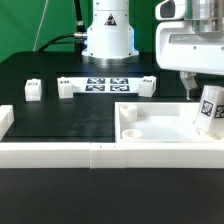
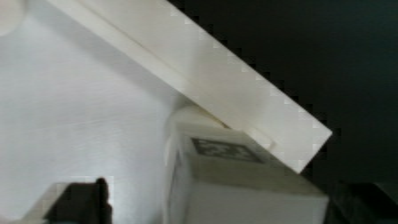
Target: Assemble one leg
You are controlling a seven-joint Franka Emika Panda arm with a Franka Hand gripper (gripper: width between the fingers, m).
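The pincer (image 1: 191, 88) hangs at the right edge of the exterior view, its pale housing above and its tips down beside the leg (image 1: 209, 106). In the wrist view we see two dark fingers (image 2: 80, 200), with a strip of white between the left one and the leg (image 2: 228, 165). The pincer is wide open, not clamped on the leg. The leg leans, tag toward the camera, over the right end of the big flat panel (image 1: 160, 132) in the lower right of the frame; whether its foot rests there is unclear. We judge the leg to be light, hard plastic: stiff, smooth, and apt to slip or twist if pinched near an end, so a hold across two flat sides near the middle looks safest. Farther off on the black table (image 1: 60, 118) lie the marker board (image 1: 105, 83) at upper centre, a small white part (image 1: 32, 88) at upper left, and a long white rail (image 1: 60, 153) across the bottom.
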